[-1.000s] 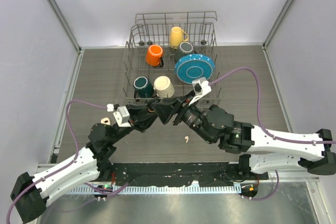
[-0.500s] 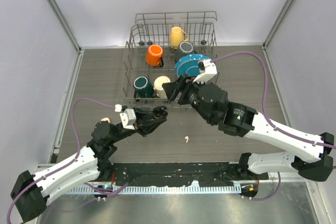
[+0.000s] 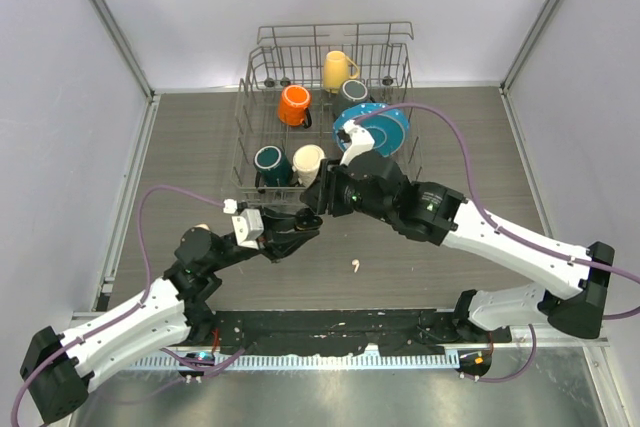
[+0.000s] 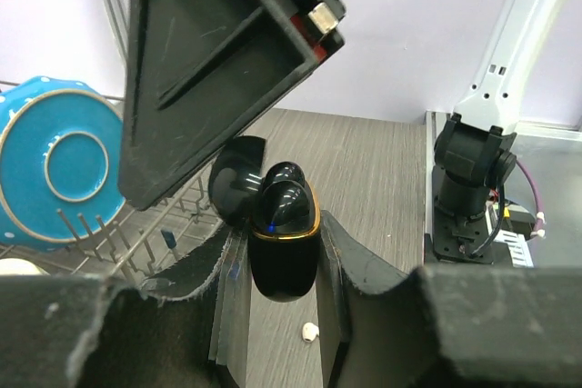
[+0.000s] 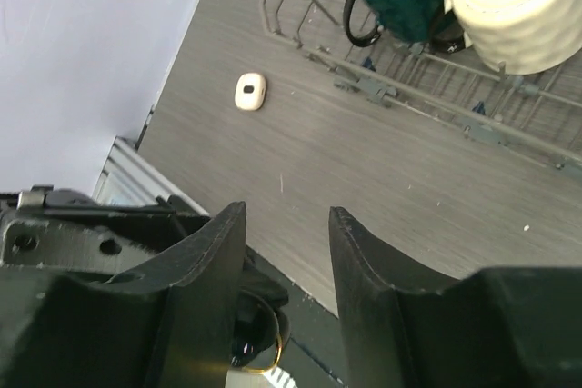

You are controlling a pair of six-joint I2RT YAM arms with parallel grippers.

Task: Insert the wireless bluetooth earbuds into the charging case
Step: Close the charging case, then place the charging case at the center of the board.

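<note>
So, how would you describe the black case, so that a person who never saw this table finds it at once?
From the rack, come toward the near edge, where the left fingers clamp the black case. It is small and glossy, with a gold rim and its lid open. The white case, lying loose on the table, is shut.

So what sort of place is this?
Probably a robot test cell, not a home: left arm and right arm bolted to a table, plain white panels around it, a dish rack of mugs.
</note>
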